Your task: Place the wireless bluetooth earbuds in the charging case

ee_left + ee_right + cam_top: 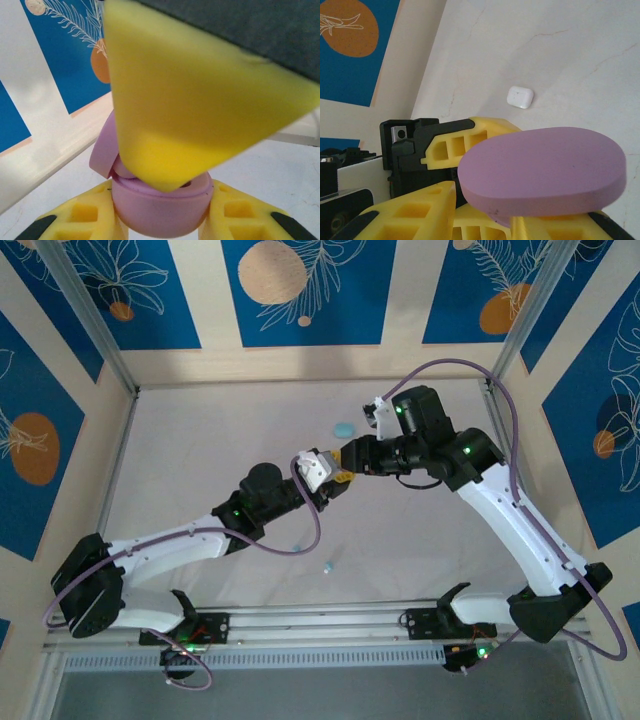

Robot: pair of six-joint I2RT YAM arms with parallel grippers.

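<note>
Looking like a robotics lab test cell: a pale tabletop (200,450) is sitting boxed in by aluminium posts (87,320) and blue leaf-print wall panels (350,310) across the top. White robot arms (160,545) are standing on a metal rail (320,618) along the bottom edge.

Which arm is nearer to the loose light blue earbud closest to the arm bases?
Left. The left arm passes just beyond the earbud, to its left; the right arm stands well off to its right.

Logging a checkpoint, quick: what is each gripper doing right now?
Left gripper: closed on the open pink case.
Right gripper: partly open; its tip is at the case's opening.
</note>
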